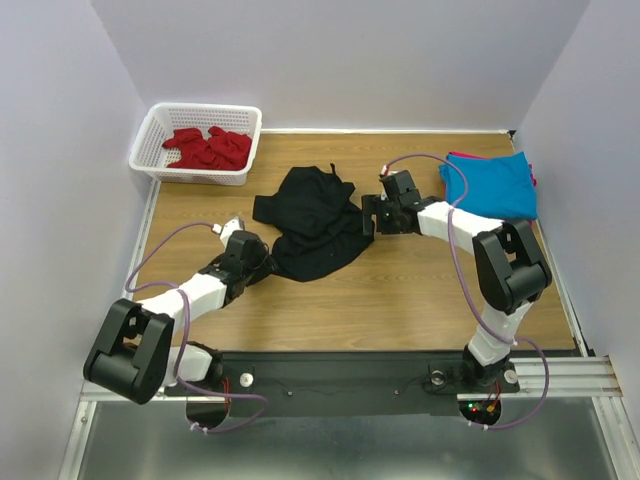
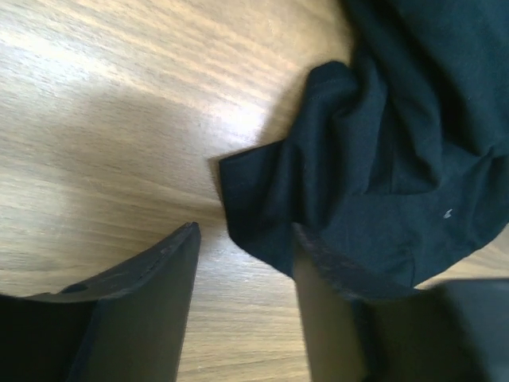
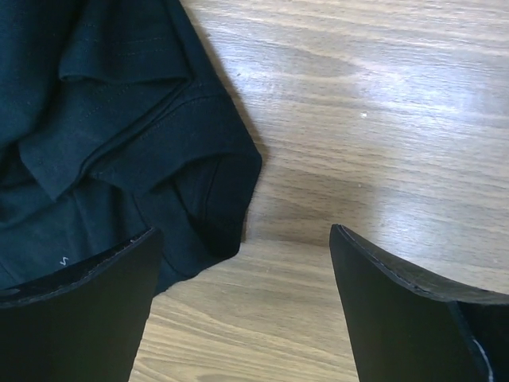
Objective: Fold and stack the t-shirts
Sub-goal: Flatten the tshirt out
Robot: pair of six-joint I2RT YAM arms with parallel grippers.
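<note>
The left gripper (image 2: 245, 235) fills the bottom of its wrist view, its jaws apart by a moderate gap and holding nothing. One finger is over bare wood, the other over the edge of the black shirt (image 2: 398, 159), and a corner of the cloth lies between them. The right gripper (image 3: 245, 231) stands wide open and also empty. Its left finger is over the black cloth and its right finger over wood, with a hemmed corner of the shirt reaching into the gap.

From above, the black shirt (image 1: 315, 225) lies crumpled and unfolded at the middle of the table (image 1: 420, 290), with the left gripper (image 1: 268, 262) at its near left edge and the right gripper (image 1: 368, 215) at its right edge. A folded blue shirt (image 1: 490, 185) lies at the far right, well apart, with a red edge showing under it. Red shirts (image 1: 210, 148) lie heaped in the basket (image 1: 200, 178) at the far left corner.
</note>
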